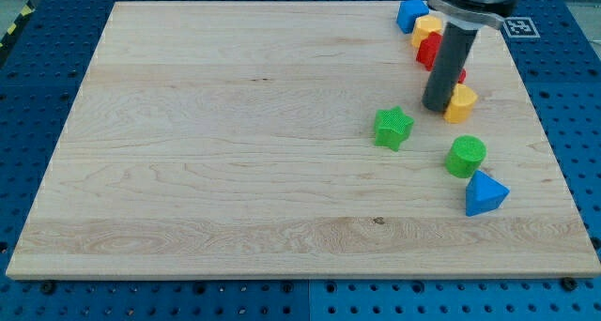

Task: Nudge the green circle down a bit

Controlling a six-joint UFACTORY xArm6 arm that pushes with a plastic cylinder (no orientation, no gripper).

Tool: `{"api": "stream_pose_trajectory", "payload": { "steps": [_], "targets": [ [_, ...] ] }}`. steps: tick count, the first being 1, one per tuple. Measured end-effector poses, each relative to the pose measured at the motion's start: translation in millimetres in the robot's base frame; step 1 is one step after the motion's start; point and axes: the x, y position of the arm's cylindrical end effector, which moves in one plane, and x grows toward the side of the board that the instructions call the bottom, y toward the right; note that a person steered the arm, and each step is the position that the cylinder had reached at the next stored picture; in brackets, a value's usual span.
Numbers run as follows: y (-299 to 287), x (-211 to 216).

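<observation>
The green circle (466,157) lies on the wooden board at the view's right, just above a blue triangle (485,193). A green star (393,128) sits to its left. My tip (438,108) stands above and a little left of the green circle, close beside a yellow block (460,104) on its right, and apart from the circle. The rod rises toward the view's top and hides part of a red block (431,51).
A blue block (409,14) and a yellow block (427,28) sit near the board's top right edge, above the red one. The board's right edge (549,143) is close to the circle and triangle. Blue pegboard surrounds the board.
</observation>
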Motion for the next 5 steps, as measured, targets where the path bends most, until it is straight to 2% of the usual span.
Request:
{"api": "stream_pose_trajectory", "payload": {
  "steps": [2, 5],
  "targets": [
    [17, 10],
    [29, 70]
  ]
}}
